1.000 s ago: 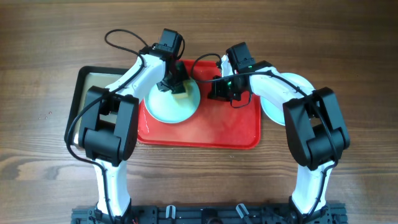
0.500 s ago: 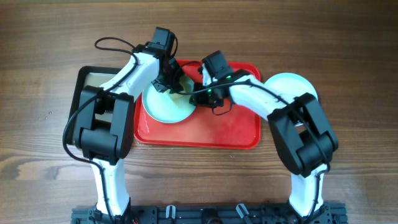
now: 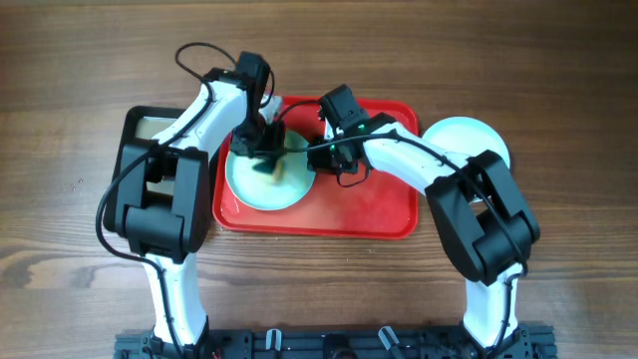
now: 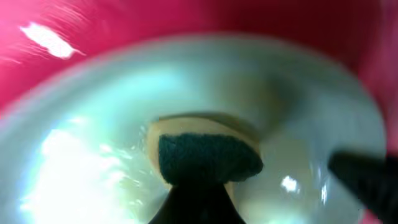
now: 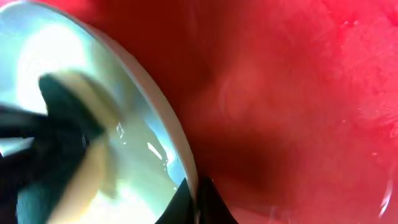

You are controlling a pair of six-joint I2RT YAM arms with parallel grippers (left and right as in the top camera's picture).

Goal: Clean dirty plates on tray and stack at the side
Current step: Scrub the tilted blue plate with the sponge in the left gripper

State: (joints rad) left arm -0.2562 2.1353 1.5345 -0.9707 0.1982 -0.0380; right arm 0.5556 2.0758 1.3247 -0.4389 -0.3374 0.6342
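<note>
A pale blue plate [image 3: 249, 187] lies on the left part of the red tray [image 3: 369, 204]. My left gripper [image 3: 265, 160] is shut on a sponge [image 4: 208, 155] with a dark green top and yellow base, and presses it on the plate [image 4: 93, 162]. My right gripper [image 3: 317, 158] is shut on the plate's right rim [image 5: 180, 155], one finger on each side of the rim. The sponge also shows blurred in the right wrist view [image 5: 68, 143]. Another plate [image 3: 469, 138] lies on the wood tabletop right of the tray.
A black-rimmed tray with a beige floor [image 3: 145, 130] stands left of the red tray, mostly under my left arm. The red tray's floor looks wet [image 5: 298, 93]. Brown wood tabletop [image 3: 558, 199] surrounds both trays.
My right gripper moved left across the tray and closed on the plate's right rim. My left gripper shifted the sponge down and left on the plate.
</note>
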